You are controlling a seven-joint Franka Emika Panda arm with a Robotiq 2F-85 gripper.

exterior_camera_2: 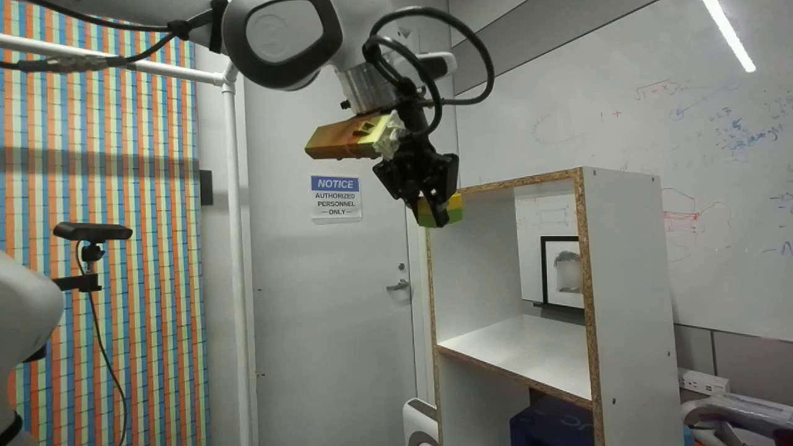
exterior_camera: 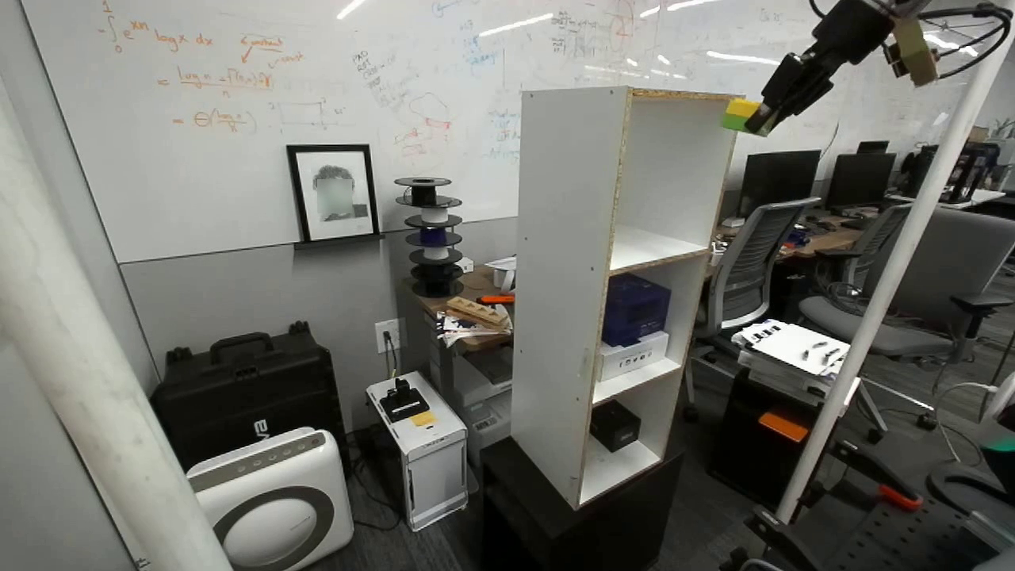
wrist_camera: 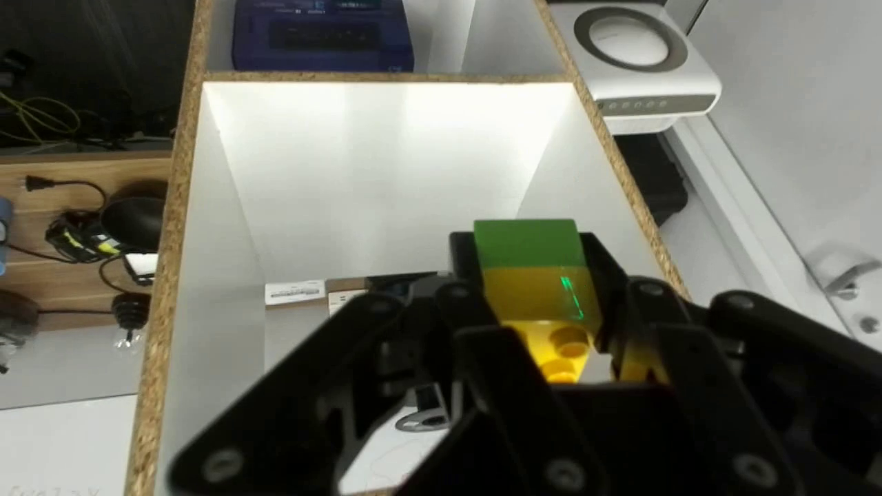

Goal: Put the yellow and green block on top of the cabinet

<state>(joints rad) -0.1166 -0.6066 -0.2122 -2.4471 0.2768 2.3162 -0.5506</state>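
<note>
Yellow above green in both exterior views, the small block (wrist_camera: 534, 275) is gripped in the hand (exterior_camera_2: 429, 214). The hand's black fingers (wrist_camera: 464, 258) are closed to the block's own width, one along each of two opposite sides. Block and hand hang in the air by an upper front corner of the white cabinet (exterior_camera: 569, 262); whether the block touches the chipboard edge (exterior_camera_2: 514, 182) cannot be told. In the wrist view the block is in front of the top compartment (wrist_camera: 386, 138), nearer one side wall (wrist_camera: 589, 193) than the other, with round studs (wrist_camera: 570, 342) showing on its yellow part. In an exterior view a dark blue box (exterior_camera: 634, 308) rests on a white box (exterior_camera: 634, 358) in the middle compartment (exterior_camera: 646, 380), and a black box (exterior_camera: 616, 426) lies in the bottom one (exterior_camera: 622, 469). The cabinet stands on a black base (exterior_camera: 531, 507). Off to the cabinet's side, a white appliance (exterior_camera: 273, 507) stands just before a black case (exterior_camera: 246, 381), and a framed portrait (exterior_camera: 337, 198) rests against the whiteboard (exterior_camera: 198, 47).
</note>
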